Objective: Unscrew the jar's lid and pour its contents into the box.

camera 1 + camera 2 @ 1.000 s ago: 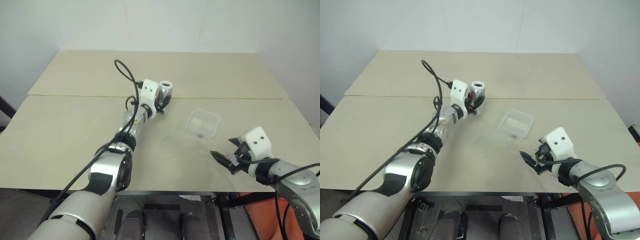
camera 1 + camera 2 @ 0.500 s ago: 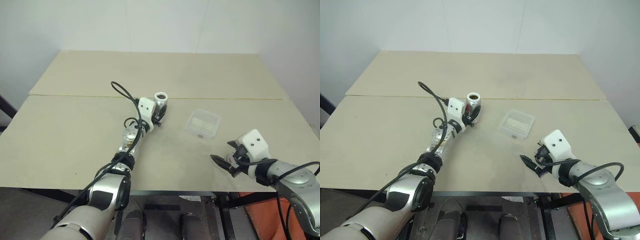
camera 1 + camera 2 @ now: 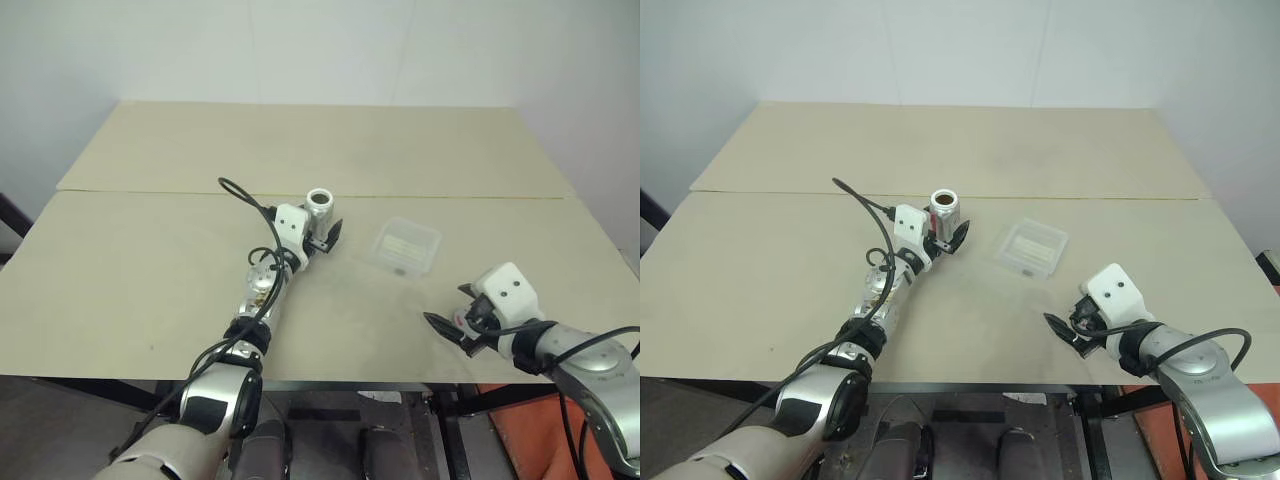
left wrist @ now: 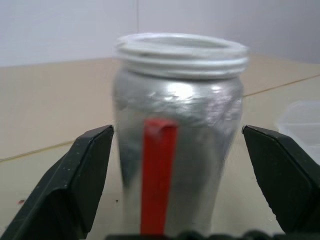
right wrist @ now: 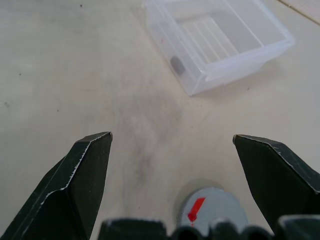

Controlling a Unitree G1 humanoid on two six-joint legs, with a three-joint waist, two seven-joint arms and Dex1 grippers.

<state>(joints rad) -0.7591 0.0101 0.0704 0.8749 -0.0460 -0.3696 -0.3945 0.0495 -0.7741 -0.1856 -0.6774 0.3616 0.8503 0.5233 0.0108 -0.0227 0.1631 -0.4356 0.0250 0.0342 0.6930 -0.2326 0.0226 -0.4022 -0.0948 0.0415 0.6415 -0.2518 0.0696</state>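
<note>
Beige tabletop (image 3: 150, 260) carries all items, with a seam running across it behind the work area. Left gripper (image 3: 947, 240) is released: in the left wrist view both black fingers (image 4: 75, 185) stand clear of the jar (image 4: 177, 135) on either side, with visible gaps. Jar stands upright on the table, uncapped, its threaded white rim exposed and the red stripe on its silvery body facing the left wrist camera. From the head views the jar (image 3: 944, 209) sits just behind the seam-side of the left gripper, near the table's middle. Clear plastic box (image 3: 1031, 248) lies flat on the table to the right of the jar, apart from it; a small dark item rests against one inner wall. Right gripper (image 3: 450, 331) hovers near the front right table edge, released, jaws spread wide. Grey lid (image 5: 212, 212) with its red mark lies flat on the table between the right gripper's fingers, untouched by either finger.
</note>
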